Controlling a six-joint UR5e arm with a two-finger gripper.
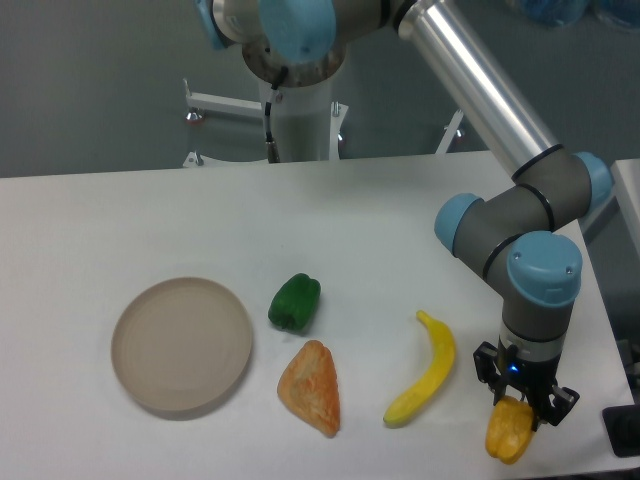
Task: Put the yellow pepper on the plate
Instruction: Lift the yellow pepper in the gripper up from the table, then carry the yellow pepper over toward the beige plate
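Note:
The yellow pepper (507, 432) is a small yellow-orange blocky fruit at the table's front right, close to the front edge. My gripper (522, 403) points down at a slant over it, its dark fingers around the pepper's top, apparently shut on it. Whether the pepper rests on the table or hangs just above it I cannot tell. The plate (181, 345) is a round beige dish with a thick rim at the front left, with nothing on it, far from the gripper.
A curved yellow banana (426, 371) lies just left of the gripper. An orange-tan wedge pastry (311, 388) and a green pepper (295, 302) sit between banana and plate. The table's right edge is close to the arm.

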